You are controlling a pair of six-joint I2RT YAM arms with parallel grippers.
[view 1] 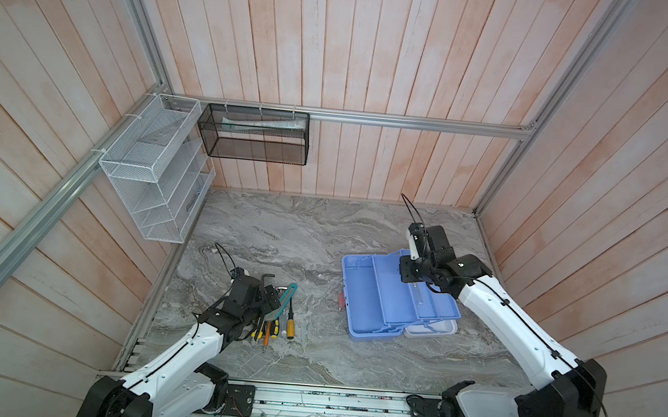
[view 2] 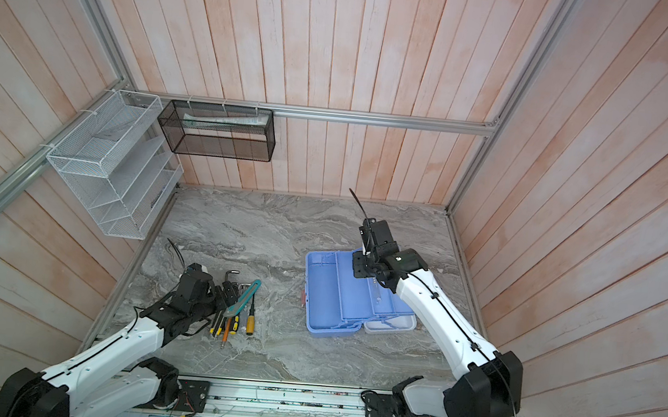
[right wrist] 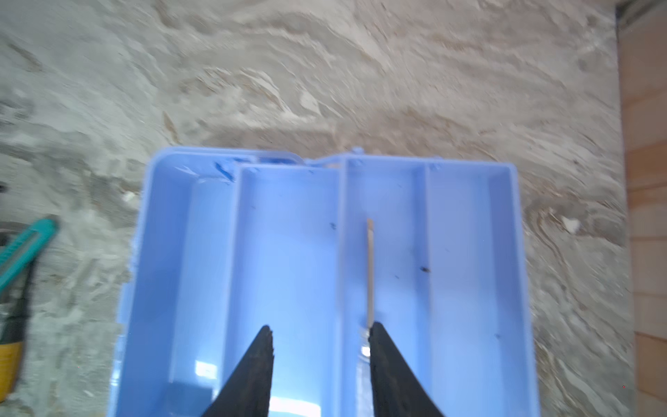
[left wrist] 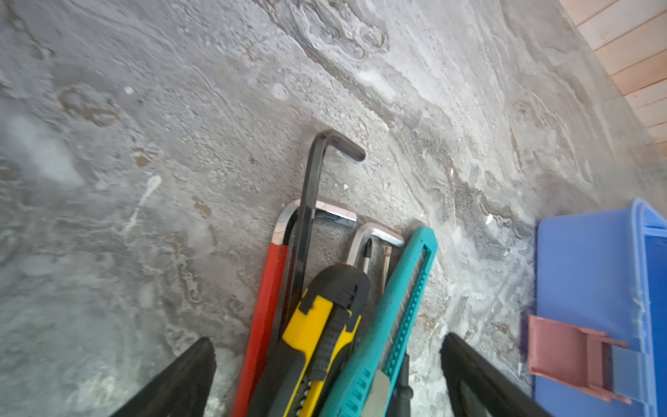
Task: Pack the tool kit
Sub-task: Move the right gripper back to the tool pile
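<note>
Toolbox: lid open, standing on the right of the tabletop.
Tabletop: grey marbled stone pattern.
Walls: pale pinkish planks.
Left gripper: jaws wide, straddling the hand tools.
Right gripper: jaws apart over the tray.

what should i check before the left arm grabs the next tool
1. Toolbox open, tray swung out: ok.
2. Right end effector open above the tray: ok.
3. Slim tool in the tray clear of its fingers: cannot tell.
4. Left end effector open over the yellow utility knife: ok.
5. That knife lying free: not ok; teal cutter and black hex key crowd it.
</note>
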